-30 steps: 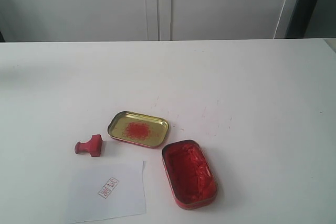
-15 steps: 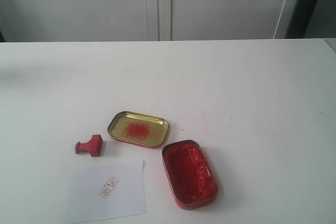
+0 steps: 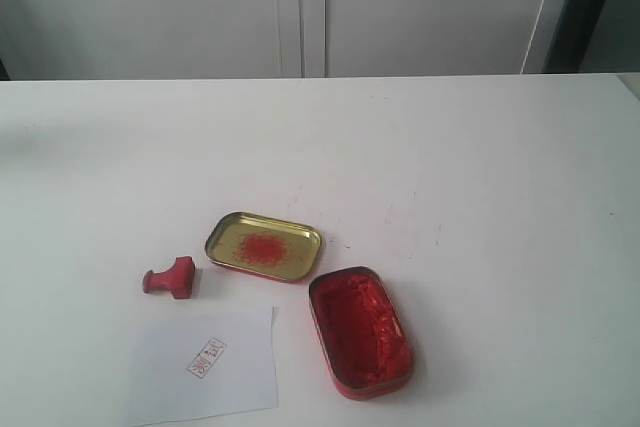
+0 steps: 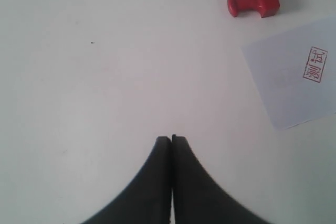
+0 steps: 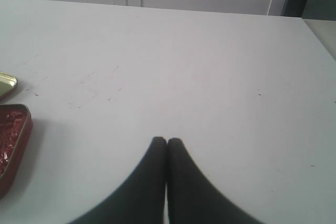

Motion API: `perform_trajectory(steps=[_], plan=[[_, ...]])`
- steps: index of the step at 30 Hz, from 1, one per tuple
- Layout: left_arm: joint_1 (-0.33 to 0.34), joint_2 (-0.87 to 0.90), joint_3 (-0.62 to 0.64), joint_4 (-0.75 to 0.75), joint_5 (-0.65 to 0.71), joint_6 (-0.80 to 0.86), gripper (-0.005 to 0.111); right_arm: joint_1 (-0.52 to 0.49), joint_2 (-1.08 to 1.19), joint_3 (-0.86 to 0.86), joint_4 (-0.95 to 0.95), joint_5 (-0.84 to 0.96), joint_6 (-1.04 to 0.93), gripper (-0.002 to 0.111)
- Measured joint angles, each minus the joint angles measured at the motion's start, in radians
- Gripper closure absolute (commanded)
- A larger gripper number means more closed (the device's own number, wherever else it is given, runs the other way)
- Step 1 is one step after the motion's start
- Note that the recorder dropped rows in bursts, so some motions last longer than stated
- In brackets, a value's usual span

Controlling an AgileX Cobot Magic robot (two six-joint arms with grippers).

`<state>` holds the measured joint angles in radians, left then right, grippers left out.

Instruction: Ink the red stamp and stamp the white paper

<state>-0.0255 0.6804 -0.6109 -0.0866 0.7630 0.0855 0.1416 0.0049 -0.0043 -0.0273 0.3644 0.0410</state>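
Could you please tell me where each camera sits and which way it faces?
Exterior view: above the table's near side, facing the cupboards; sees red stamp, white paper, gold lid, ink tin; no robot parts.
Left wrist view: on the left arm, looking down past the shut left pincer at stamp and paper.
Right wrist view: on the right arm, looking across the table past the shut right pincer.
Shared: exterior and left wrist both show stamp and paper.
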Motion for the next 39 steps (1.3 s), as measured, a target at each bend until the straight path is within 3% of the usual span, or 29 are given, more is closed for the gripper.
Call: perform_trajectory(steps=[17,20,27,34,39], plan=[[0.0,-0.329,0.009,0.087,-0.002,0.0,0.107,0.0,0.0,0.0,0.0,0.0,0.0,0.108],[0.0,-0.391,0.085,0.094,-0.025,0.0,0.107,0.0,0.0,0.0,0.0,0.0,0.0,0.108],[0.0,-0.528,0.285,0.095,-0.219,0.0,0.107,0.0,0.0,0.0,0.0,0.0,0.0,0.108],[0.0,-0.631,0.39,0.095,-0.258,0.0,0.107,0.0,0.0,0.0,0.0,0.0,0.0,0.108],[0.0,-0.672,0.468,0.095,-0.374,0.0,0.107,0.0,0.0,0.0,0.0,0.0,0.0,0.108]])
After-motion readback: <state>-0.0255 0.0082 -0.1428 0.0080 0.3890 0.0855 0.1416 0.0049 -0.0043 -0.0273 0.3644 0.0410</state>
